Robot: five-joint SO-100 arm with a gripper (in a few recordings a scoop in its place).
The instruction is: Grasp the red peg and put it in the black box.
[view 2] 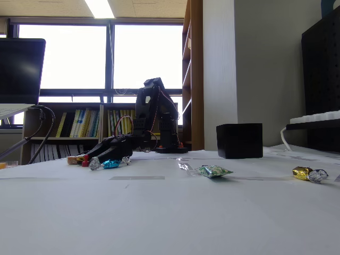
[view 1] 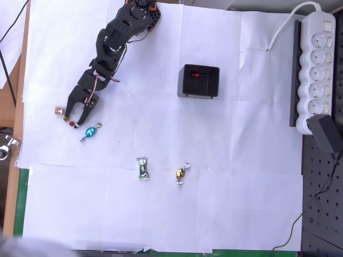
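While you look from overhead, your hand is spread wide on the counter, the peg between its fingers (not gripped), well left of the box. From the fixed view, peg sits by the hand, box far right.

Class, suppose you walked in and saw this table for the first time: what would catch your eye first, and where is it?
The black arm reaching from the top left of the overhead view, its gripper open around the tiny red peg on the white paper. Next, the black box standing alone near the middle, with something red in its hollow. Then the shiny candies: a blue-wrapped candy just by the gripper, a green one and a gold one lower down.
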